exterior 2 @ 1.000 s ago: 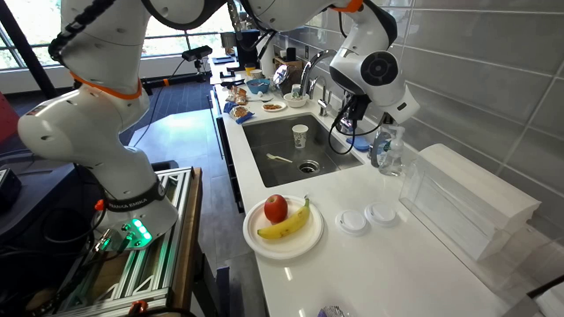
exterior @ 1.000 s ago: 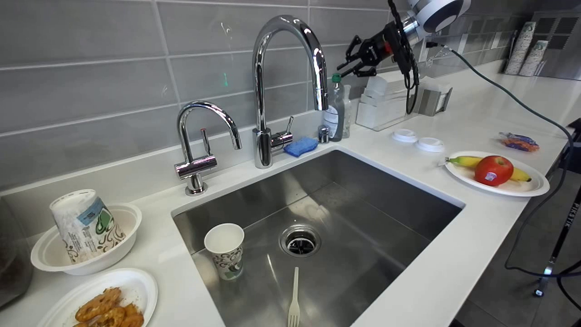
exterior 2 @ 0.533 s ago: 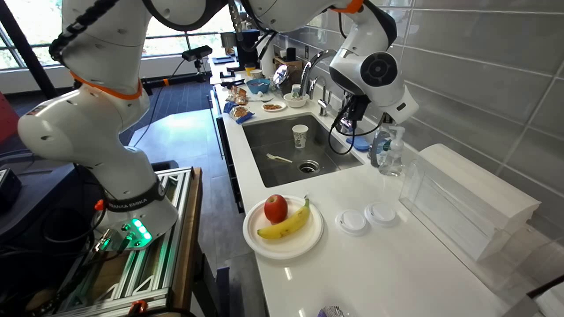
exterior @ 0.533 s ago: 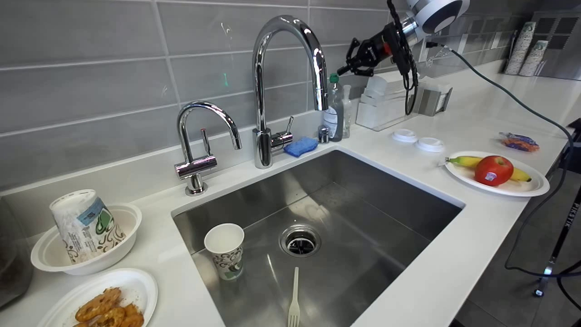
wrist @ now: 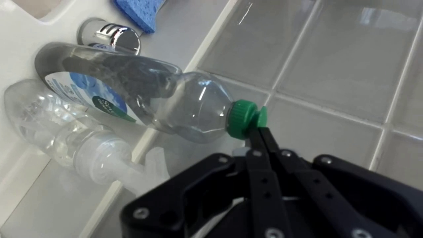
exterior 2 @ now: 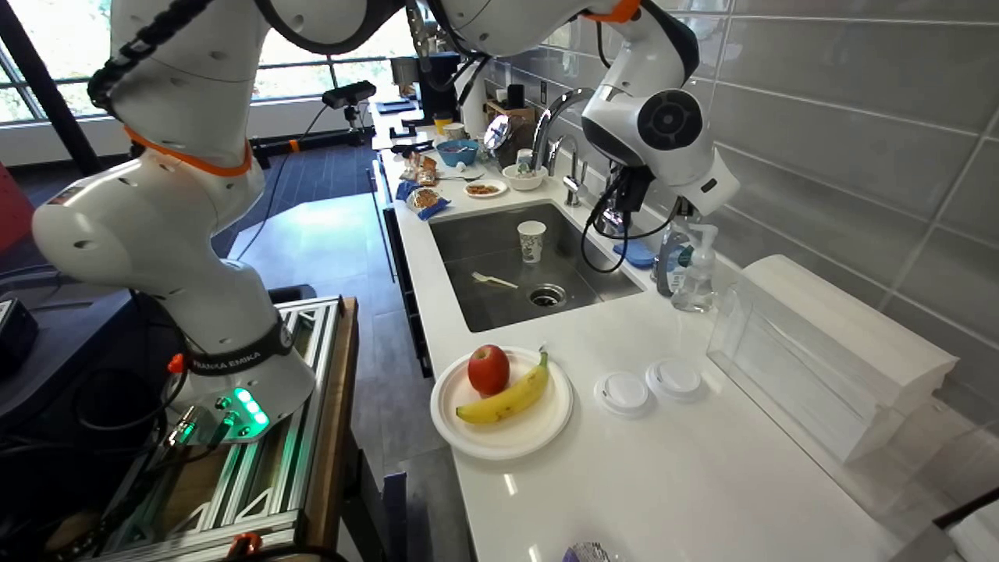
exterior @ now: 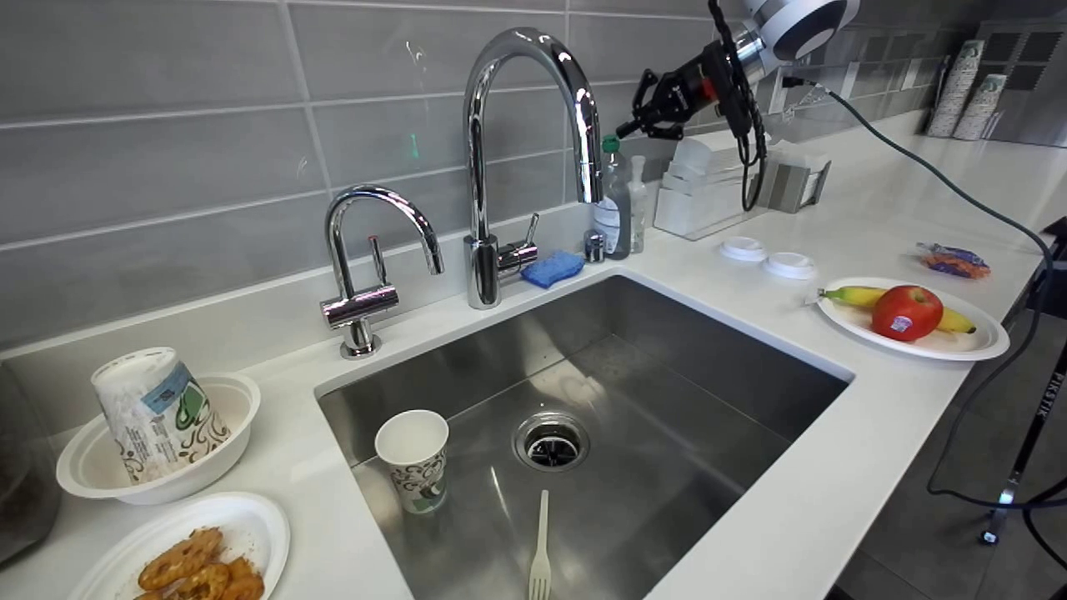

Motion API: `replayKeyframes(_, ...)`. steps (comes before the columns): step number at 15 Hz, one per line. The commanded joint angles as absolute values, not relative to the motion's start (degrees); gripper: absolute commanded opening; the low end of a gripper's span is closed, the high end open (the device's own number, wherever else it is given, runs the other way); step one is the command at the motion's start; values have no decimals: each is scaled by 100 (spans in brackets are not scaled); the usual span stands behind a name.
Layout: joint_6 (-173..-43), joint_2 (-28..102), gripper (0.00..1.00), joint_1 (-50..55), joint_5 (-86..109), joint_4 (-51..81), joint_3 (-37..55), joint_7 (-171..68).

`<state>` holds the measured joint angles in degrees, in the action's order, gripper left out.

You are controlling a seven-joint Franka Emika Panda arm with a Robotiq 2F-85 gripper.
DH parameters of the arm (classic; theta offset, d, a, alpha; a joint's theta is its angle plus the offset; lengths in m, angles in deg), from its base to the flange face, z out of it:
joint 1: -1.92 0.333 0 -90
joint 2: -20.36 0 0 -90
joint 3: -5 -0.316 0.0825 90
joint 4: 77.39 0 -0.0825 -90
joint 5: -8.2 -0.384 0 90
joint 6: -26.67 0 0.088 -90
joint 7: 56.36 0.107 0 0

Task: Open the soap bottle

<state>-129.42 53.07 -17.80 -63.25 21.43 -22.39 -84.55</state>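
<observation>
Fingers pressed together, no gap seen at the tips, nothing held between them. Tips lie against or just short of the lower edge of the green cap, right of centre in the wrist frame; contact cannot be told.

Soap bottle: runs from left to centre of that frame. In an exterior view it stands upper middle, just right of the tall faucet, upright or leaning slightly. Cap on; round lip at its end taken for a flip lid, judged not yet lifted.

Risks from here:
1. Tipping. Likely cause: sideways push high on a slim bottle, nothing seen bracing its foot. The fingers slope in from upper right, so a fall would probably go left, over the metal fitting just beside the base.
2. Slip. Cause: narrow tips on small, ribbed plastic; pushing the cap's side instead of under the lip would shove, not lift. Fingers this close can only press or pry.
3. Pump bottle, lower left, near enough to be knocked if the arm swings wide.
4. Misjudged contact: the arm hides the cap in an exterior view.
</observation>
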Motion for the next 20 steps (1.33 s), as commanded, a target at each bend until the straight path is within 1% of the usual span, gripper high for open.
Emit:
replayKeyframes(1,-12959,5208,1,-1671,-6124,2120,-2186,-8321)
replayKeyframes(9,-13000,5066,1,-1474,-5306,2154,-1902,-7723)
replayKeyframes(10,-12800,4947,1,-1014,-5498,2102,-1327,-7715)
replayKeyframes(11,-12801,4928,1,-919,-5423,2082,-1211,-7615)
replayKeyframes(12,-12967,4980,1,-1099,-5085,2090,-1445,-7427)
replayKeyframes(13,-12802,4891,1,-662,-5210,2052,-924,-7387)
replayKeyframes(14,-12822,4880,1,-573,-5117,2040,-841,-7259)
replayKeyframes(15,-12936,4906,1,-692,-4917,2045,-1007,-7110)
replayKeyframes(16,-12853,4864,1,-392,-4984,2025,-649,-7033)
replayKeyframes(17,-12870,4836,22,-330,-4951,2047,-580,-6792)
replayKeyframes(19,-12829,4719,35,-248,-4979,2111,-404,-6429)
replayKeyframes(20,-12839,4662,44,-380,-5065,2129,-512,-6341)
